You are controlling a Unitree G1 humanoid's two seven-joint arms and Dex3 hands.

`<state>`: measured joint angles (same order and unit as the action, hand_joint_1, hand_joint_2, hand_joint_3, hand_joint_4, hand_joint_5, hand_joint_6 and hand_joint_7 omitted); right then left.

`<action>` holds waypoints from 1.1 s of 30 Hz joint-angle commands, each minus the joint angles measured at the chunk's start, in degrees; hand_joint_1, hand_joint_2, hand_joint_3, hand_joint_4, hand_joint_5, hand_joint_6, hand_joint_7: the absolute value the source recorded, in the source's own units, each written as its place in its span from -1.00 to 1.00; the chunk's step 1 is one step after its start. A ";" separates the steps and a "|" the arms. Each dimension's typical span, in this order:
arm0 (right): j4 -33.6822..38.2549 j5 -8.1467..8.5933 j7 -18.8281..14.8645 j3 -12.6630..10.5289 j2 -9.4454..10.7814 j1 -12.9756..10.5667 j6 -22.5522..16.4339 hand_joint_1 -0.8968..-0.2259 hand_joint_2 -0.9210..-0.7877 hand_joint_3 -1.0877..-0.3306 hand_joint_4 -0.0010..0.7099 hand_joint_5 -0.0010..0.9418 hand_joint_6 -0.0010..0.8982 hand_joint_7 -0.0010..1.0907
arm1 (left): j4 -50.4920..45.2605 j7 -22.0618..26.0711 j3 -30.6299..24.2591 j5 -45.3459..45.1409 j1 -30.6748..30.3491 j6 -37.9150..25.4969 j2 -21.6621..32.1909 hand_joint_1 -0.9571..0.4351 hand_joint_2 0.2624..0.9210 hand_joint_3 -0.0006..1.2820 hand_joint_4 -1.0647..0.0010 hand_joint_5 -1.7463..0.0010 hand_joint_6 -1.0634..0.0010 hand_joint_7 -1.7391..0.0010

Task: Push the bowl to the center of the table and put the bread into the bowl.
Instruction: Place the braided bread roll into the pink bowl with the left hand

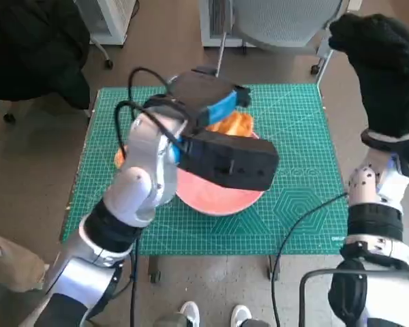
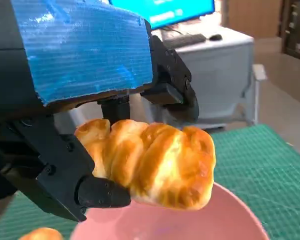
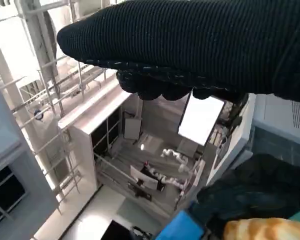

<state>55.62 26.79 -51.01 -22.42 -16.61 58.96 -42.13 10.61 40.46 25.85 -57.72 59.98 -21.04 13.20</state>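
The green cutting-mat surface [image 1: 293, 157] lies under the left arm, with bare floor and chair legs beyond its far edge. The left hand [image 1: 211, 102], blue-taped, hangs over the pink bowl [image 1: 218, 197], which sits on the mat directly beneath it. Its black fingers [image 2: 97, 192] grip the golden bread [image 2: 155, 167], held just above the bowl's rim [image 2: 230, 215]. The forearm's black housing hides much of the bowl in the head view. The left wrist view shows a second bread piece [image 2: 40, 234] low beside the bowl, plus a desk with a monitor behind. The right hand [image 1: 385, 65], in its knitted glove, is raised off the mat's far right corner, holding nothing; whether its fingers are spread or curled is unclear.
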 commanded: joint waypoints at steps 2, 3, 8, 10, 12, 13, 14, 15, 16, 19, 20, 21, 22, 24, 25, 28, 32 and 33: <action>-0.48 -0.34 0.65 0.09 -0.25 -2.02 0.06 -0.63 -1.00 -0.20 -0.38 -1.00 -0.33 -1.00 | 3.09 -2.61 1.54 -0.11 1.50 0.63 -0.19 0.91 0.32 0.27 0.37 -1.00 0.39 0.91; -0.72 -0.35 0.72 0.13 -0.21 -2.14 0.09 -0.63 -1.00 -0.20 -0.38 -1.00 -0.33 -1.00 | 3.25 -2.62 1.64 -0.13 1.50 0.40 -0.25 0.91 0.32 0.27 0.37 -1.00 0.40 0.91; -1.08 -0.25 0.98 0.21 -0.27 -2.37 0.45 -0.65 -1.00 -0.19 -0.38 -1.00 -0.33 -1.00 | 5.07 -2.61 2.06 -0.24 2.00 -1.31 -0.90 0.91 0.35 0.25 0.38 -1.00 0.31 0.89; -1.10 -0.22 1.02 0.22 -0.28 -2.38 0.53 -0.65 -1.00 -0.19 -0.38 -1.00 -0.33 -1.00 | 5.34 -2.61 2.22 -0.22 2.14 -1.72 -0.99 0.91 0.35 0.25 0.39 -1.00 0.28 0.88; -1.25 -0.15 1.15 0.23 -0.16 -2.51 0.66 -0.66 -1.00 -0.18 -0.38 -1.00 -0.33 -1.00 | 6.62 -3.28 2.47 -0.29 2.21 -2.24 -1.24 0.91 0.35 0.25 0.39 -1.00 0.16 0.85; -1.29 -0.13 1.22 0.24 -0.12 -2.55 0.69 -0.66 -1.00 -0.17 -0.38 -1.00 -0.33 -1.00 | 7.13 -3.57 2.54 -0.24 2.25 -2.42 -1.33 0.91 0.35 0.25 0.39 -1.00 0.11 0.83; -1.36 -0.17 1.32 0.28 -0.05 -2.62 0.66 -0.66 -1.00 -0.16 -0.38 -1.00 -0.34 -1.00 | 7.57 -3.72 2.61 -0.19 2.31 -2.73 -1.46 0.91 0.35 0.25 0.39 -1.00 0.04 0.81; -1.41 -0.20 1.40 0.31 -0.01 -2.65 0.62 -0.66 -1.00 -0.16 -0.38 -1.00 -0.34 -1.00 | 7.79 -3.79 2.66 -0.11 2.37 -2.93 -1.51 0.91 0.35 0.25 0.39 -1.00 -0.01 0.79; -1.46 -0.23 1.45 0.35 0.01 -2.69 0.61 -0.66 -1.00 -0.16 -0.39 -1.00 -0.34 -1.00 | 7.92 -3.83 2.73 -0.05 2.43 -3.09 -1.54 0.91 0.35 0.25 0.39 -1.00 -0.03 0.78; -1.44 -0.40 1.68 0.51 0.10 -2.79 0.43 -0.67 -1.00 -0.15 -0.39 -1.00 -0.34 -1.00 | 8.90 -3.95 2.78 0.34 2.70 -3.73 -1.85 0.91 0.34 0.26 0.38 -1.00 -0.11 0.75; -1.42 -0.45 1.74 0.55 0.12 -2.82 0.38 -0.67 -1.00 -0.15 -0.39 -1.00 -0.34 -1.00 | 9.17 -3.98 2.78 0.44 2.77 -3.89 -1.95 0.91 0.33 0.26 0.38 -1.00 -0.10 0.71; -1.36 -0.48 1.78 0.58 0.14 -2.81 0.35 -0.67 -1.00 -0.15 -0.39 -1.00 -0.34 -1.00 | 9.59 -4.01 2.77 0.57 2.89 -4.07 -2.09 0.91 0.32 0.27 0.37 -1.00 -0.07 0.65; -1.31 -0.48 1.80 0.61 0.17 -2.81 0.36 -0.67 -1.00 -0.14 -0.39 -1.00 -0.34 -1.00 | 9.99 -3.96 2.78 0.68 3.01 -4.30 -2.23 0.91 0.31 0.27 0.37 -1.00 -0.07 0.63; -1.27 -0.47 1.84 0.67 0.20 -2.80 0.38 -0.67 -1.00 -0.14 -0.39 -1.00 -0.34 -1.00 | 10.46 -4.01 2.78 0.88 3.09 -4.53 -2.37 0.91 0.33 0.27 0.38 -1.00 -0.02 0.54; -1.26 -0.45 1.85 0.70 0.20 -2.79 0.39 -0.68 -1.00 -0.14 -0.39 -1.00 -0.34 -1.00 | 10.52 -4.08 2.78 0.96 3.06 -4.53 -2.38 0.91 0.32 0.27 0.38 -1.00 -0.02 0.51; -0.99 -0.36 1.81 0.68 0.18 -2.72 0.49 -0.68 -1.00 -0.14 -0.38 -1.00 -0.34 -1.00 | 10.53 -3.45 2.81 1.39 2.97 -4.72 -2.47 0.91 0.28 0.29 0.36 -1.00 0.06 0.38; -1.03 -0.30 1.75 0.72 0.26 -2.74 0.52 -0.69 -1.00 -0.13 -0.38 -1.00 -0.33 -1.00 | 10.81 -1.46 2.69 2.63 3.29 -5.15 -2.47 0.92 0.18 0.33 0.28 -0.96 0.26 0.32; -1.07 -0.26 1.72 0.72 0.28 -2.76 0.59 -0.68 -1.00 -0.13 -0.38 -1.00 -0.33 -1.00 | 10.87 -0.78 2.67 3.28 3.34 -4.84 -2.24 0.92 0.15 0.33 0.25 -0.95 0.33 0.34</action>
<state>54.09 26.77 -49.47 -21.92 -16.78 57.48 -42.08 21.33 38.03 28.42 -55.86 61.45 -25.84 10.99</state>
